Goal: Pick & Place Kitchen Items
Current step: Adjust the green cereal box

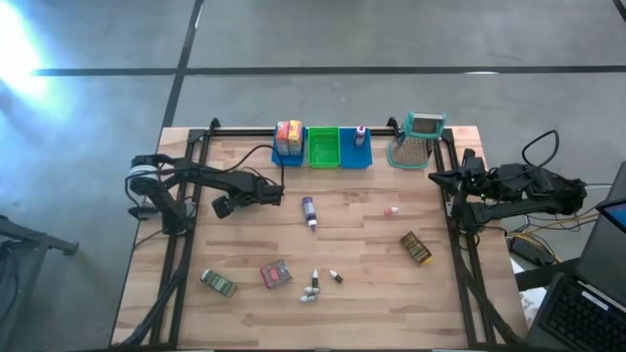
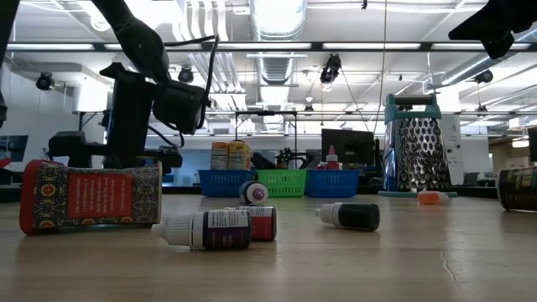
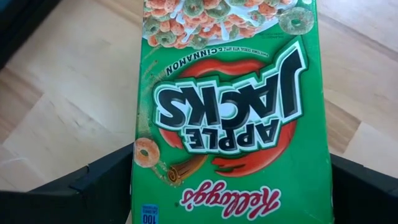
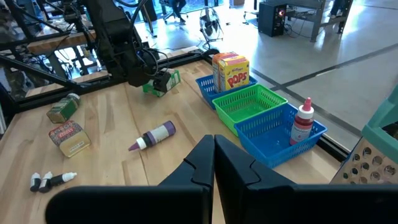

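Observation:
My left gripper (image 1: 271, 198) hangs over the table's left middle, open around a green cereal box (image 3: 230, 118), which also shows in the right wrist view (image 4: 163, 83). My right gripper (image 4: 214, 155) is shut and holds nothing; it waits by the table's right edge (image 1: 437, 178). A purple bottle (image 1: 309, 211) lies on its side mid-table. Near the front lie a green packet (image 1: 218, 283), a pink-red packet (image 1: 276, 275), small bottles (image 1: 315, 284) and a brown packet (image 1: 416, 247). A yellow-red box (image 1: 289, 135) stands in the left blue bin. My left gripper has the green box between its two open fingers (image 3: 93, 186), one on each long side (image 3: 138, 186), near the end with the brand name. The fingers slant down from the table's left. The box reaches forward past them, printed face up, resting on the table.
At the far edge stand a blue bin (image 1: 286, 152), a green bin (image 1: 324, 147) and a second blue bin (image 1: 357, 154) with a red-capped white bottle (image 1: 360, 135). A metal grater (image 1: 419, 140) stands to their right. A small pink thing (image 1: 391, 210) lies mid-right.

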Robot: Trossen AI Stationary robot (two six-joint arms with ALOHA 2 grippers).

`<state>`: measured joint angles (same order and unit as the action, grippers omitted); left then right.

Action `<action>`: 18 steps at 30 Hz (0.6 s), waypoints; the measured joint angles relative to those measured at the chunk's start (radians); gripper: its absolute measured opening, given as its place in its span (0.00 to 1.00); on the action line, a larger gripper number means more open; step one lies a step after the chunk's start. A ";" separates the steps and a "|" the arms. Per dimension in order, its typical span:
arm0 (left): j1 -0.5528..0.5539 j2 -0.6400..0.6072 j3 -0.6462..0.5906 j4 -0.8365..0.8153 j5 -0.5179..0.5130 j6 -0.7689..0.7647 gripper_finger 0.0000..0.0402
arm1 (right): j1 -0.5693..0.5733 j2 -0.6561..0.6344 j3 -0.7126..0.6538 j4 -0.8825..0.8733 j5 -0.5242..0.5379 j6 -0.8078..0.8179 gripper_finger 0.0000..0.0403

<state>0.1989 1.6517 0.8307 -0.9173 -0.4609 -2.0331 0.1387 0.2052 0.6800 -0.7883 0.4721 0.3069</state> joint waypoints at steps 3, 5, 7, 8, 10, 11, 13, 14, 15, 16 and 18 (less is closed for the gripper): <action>-0.001 0.000 0.000 0.000 0.000 -0.014 0.99 | 0.000 0.000 0.000 0.000 0.000 0.000 0.02; -0.002 0.000 0.000 0.000 0.000 -0.019 0.99 | 0.000 0.000 0.000 0.000 0.000 0.000 0.02; -0.005 0.000 0.000 0.000 0.000 -0.020 0.99 | 0.000 0.000 0.000 0.000 0.000 0.000 0.02; -0.006 0.000 0.000 -0.001 0.000 -0.022 0.99 | 0.000 0.000 0.000 0.000 0.000 0.000 0.02; -0.007 -0.001 0.000 -0.002 -0.001 -0.026 0.97 | 0.000 0.000 0.000 0.000 0.000 0.000 0.02; -0.007 -0.001 0.000 -0.003 -0.001 -0.028 0.96 | 0.000 0.000 0.000 0.000 0.000 0.000 0.02; -0.009 -0.001 0.001 -0.007 -0.002 -0.028 0.92 | 0.000 0.000 0.000 0.000 0.000 0.000 0.02; -0.011 -0.001 0.001 -0.007 -0.002 -0.028 0.90 | 0.000 0.000 0.000 0.000 0.000 0.000 0.02; -0.014 -0.001 0.001 -0.007 -0.004 -0.028 0.88 | 0.000 0.000 0.000 0.000 0.000 0.000 0.02; -0.016 -0.001 0.001 -0.007 -0.004 -0.028 0.86 | 0.000 0.000 0.000 0.000 0.000 0.000 0.02; -0.022 -0.004 0.001 -0.006 -0.003 -0.025 0.83 | 0.000 0.000 0.000 0.000 0.000 0.000 0.02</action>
<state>0.1770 1.6481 0.8314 -0.9237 -0.4635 -2.0585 0.1388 0.2054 0.6802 -0.7883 0.4721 0.3069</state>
